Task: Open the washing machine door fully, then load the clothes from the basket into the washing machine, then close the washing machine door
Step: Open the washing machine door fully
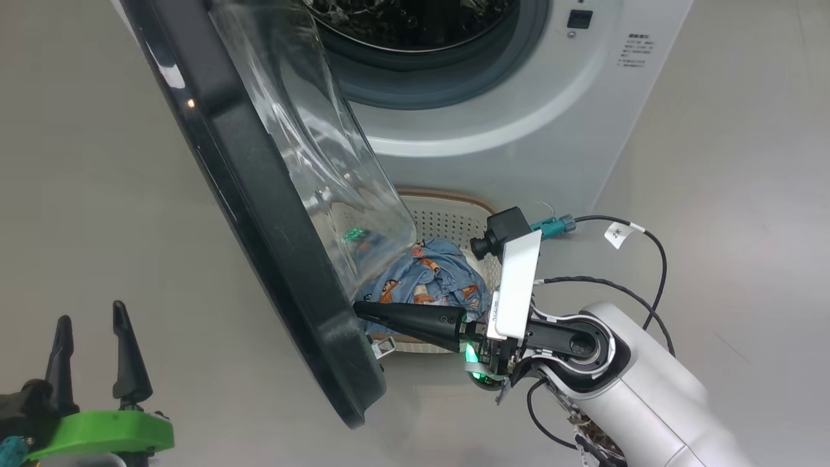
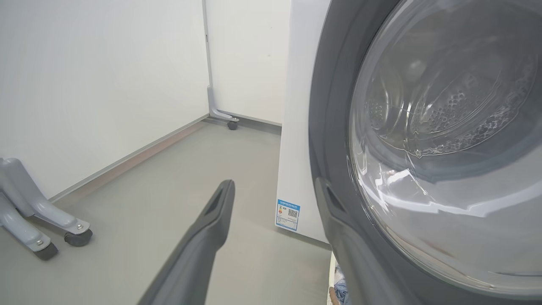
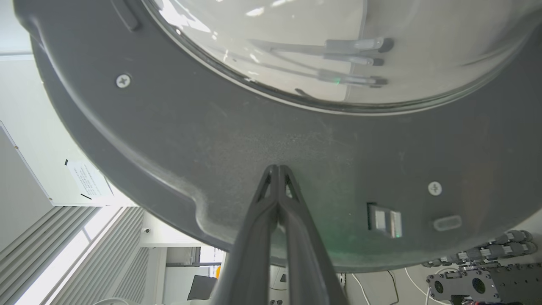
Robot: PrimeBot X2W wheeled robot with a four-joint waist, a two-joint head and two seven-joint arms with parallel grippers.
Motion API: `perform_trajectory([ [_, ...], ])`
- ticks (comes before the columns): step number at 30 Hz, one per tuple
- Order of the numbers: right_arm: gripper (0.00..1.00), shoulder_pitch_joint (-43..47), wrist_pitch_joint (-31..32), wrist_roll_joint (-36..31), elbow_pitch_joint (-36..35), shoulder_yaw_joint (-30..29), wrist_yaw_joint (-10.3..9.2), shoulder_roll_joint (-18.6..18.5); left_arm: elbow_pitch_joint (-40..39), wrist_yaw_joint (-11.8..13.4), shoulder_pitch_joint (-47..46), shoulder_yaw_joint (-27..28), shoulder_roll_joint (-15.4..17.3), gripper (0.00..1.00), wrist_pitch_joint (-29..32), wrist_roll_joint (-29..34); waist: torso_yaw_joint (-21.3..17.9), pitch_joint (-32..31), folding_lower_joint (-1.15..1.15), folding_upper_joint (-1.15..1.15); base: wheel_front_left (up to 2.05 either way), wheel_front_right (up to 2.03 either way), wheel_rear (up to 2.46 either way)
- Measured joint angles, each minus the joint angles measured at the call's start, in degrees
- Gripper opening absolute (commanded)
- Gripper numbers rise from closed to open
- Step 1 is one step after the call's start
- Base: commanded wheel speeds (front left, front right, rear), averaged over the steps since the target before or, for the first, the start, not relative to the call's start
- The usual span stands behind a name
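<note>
The washing machine [image 1: 506, 130] stands at the top, its steel drum [image 1: 415, 23] exposed. The washing machine door [image 1: 253, 214] hangs partly swung out, its black rim slanting down toward me and its glass dome [image 1: 311, 143] facing the drum. My right gripper [image 1: 360, 310] is shut, its tips touching the door's inner rim [image 3: 211, 140] near the lower edge, as the joined right gripper [image 3: 277, 168] confirms. Behind the door sits the basket [image 1: 454, 220] with the light blue clothes [image 1: 428, 272] in it. My left gripper [image 1: 91, 311] stands open at the lower left, beside the door's outer face [image 2: 334, 127].
A blue label [image 2: 288, 214] marks the washer's lower side corner. Grey caster legs [image 2: 42, 228] of a stand rest on the floor at the left, and another caster [image 2: 232, 125] is near the back wall. The door latch [image 3: 384, 219] lies right of my right fingers.
</note>
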Motion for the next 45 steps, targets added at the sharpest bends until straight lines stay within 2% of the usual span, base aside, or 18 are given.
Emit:
perform_trajectory([
  [12, 0.00, 1.35, -5.17, 1.47, 1.05, 4.46, 0.00, -0.01, -0.58, 0.86, 2.11, -1.76, 0.01, 1.00, 0.00, -1.08, 4.57, -4.16, 0.00, 0.00, 0.00, 0.00, 0.00],
  [22, 0.00, 1.63, -9.57, 0.85, 1.56, 5.92, 0.00, 0.24, -1.89, 2.09, 4.19, 0.13, 0.05, 1.00, 0.00, -1.08, 5.02, -7.20, 0.00, 0.00, 0.00, 0.00, 0.00],
  [23, 0.17, 1.59, -10.32, -0.13, 1.43, 5.70, 0.00, 0.34, -2.02, 2.11, 4.47, 0.56, 0.05, 1.00, 0.00, -1.08, 4.77, -7.37, 0.00, 0.00, 0.00, 0.00, 0.00],
  [25, 0.76, 1.56, -11.91, -3.31, 1.18, 4.81, 0.00, 0.43, -2.20, 2.55, 4.82, 1.45, 0.05, 1.00, 0.00, -1.08, 4.20, -7.69, 0.00, 0.00, 0.00, 0.00, 0.00],
  [26, 1.00, 1.52, -13.18, -5.39, 1.03, 4.01, 0.00, 0.44, -2.26, 2.68, 4.93, 1.80, 0.05, 1.00, 0.00, -1.08, 3.90, -7.86, 0.00, 0.00, 0.00, 0.00, 0.00],
  [31, 1.00, 1.05, -19.11, -14.97, -0.69, 0.96, 0.01, -0.59, -3.52, 3.10, 5.42, 4.02, 0.07, 1.00, 0.00, -0.78, 2.04, -8.69, 0.00, 0.00, 0.00, 0.00, 0.00],
  [34, 1.00, -0.48, -24.25, -23.24, -2.24, 0.30, 0.01, -4.64, -4.03, 3.31, 6.26, 5.47, 0.07, 1.00, 0.00, -0.31, 0.63, -9.10, 0.00, 0.00, 0.00, 0.00, 0.00],
  [39, 1.00, -2.52, -35.49, -39.87, -2.49, 0.22, 0.01, -13.80, -5.60, 3.44, 7.31, 7.35, 0.07, 1.00, 0.00, 1.04, -2.05, -9.59, 0.00, 0.00, 0.00, 0.00, 0.00],
  [45, 1.00, 0.36, -47.82, -49.68, 1.08, 0.37, 0.01, -17.31, -5.88, 3.44, 9.10, 8.51, 0.05, 1.00, 0.00, 1.10, -5.61, -9.92, 0.00, 0.00, 0.00, 0.00, 0.00],
])
